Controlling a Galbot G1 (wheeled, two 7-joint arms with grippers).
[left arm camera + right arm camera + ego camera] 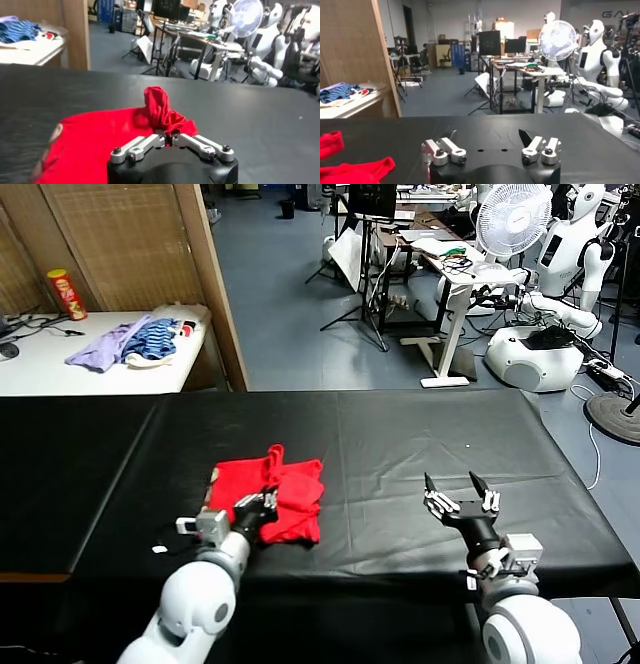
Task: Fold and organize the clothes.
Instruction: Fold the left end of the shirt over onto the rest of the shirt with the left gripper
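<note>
My left gripper was pinched shut on a fold of the red T-shirt, which lay bunched toward the tabletop's near edge, left of centre, one twist of cloth standing up. My right gripper hovered spread wide and empty near the same edge, well apart to the right. I judged the thin fabric could slip free or drag the bundle crooked if I pulled sideways; open room lay toward the far edge and between the grippers.
</note>
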